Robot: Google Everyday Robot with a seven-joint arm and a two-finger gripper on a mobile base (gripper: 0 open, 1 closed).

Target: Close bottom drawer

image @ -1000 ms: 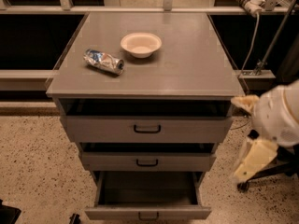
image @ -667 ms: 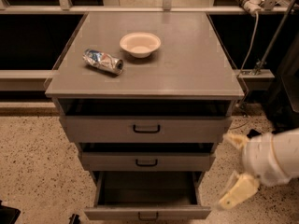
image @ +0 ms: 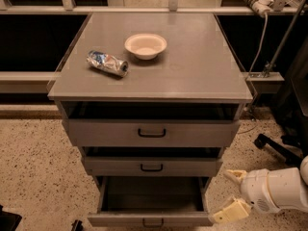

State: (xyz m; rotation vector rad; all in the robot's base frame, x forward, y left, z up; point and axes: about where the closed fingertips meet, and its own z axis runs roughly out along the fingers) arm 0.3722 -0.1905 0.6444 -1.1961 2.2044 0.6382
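Observation:
The bottom drawer [image: 150,219] is the lowest of three grey cabinet drawers. It is pulled far out, its dark inside showing, with a small black loop handle on its front panel at the frame's lower edge. The middle drawer [image: 152,167] and the top drawer [image: 152,133] above it also stand slightly out. My gripper [image: 232,192] is low at the right, just off the bottom drawer's right front corner. Its two cream fingers [image: 231,210] are spread apart and hold nothing.
A white bowl [image: 145,45] and a crushed can [image: 107,63] lie on the cabinet top [image: 192,66]. A dark chair base [image: 276,148] stands on the speckled floor at the right. A cable and a metal pole run down at the upper right.
My gripper and arm have moved down and to the left, from beside the top drawers to beside the bottom drawer's right front corner. The drawers have not moved.

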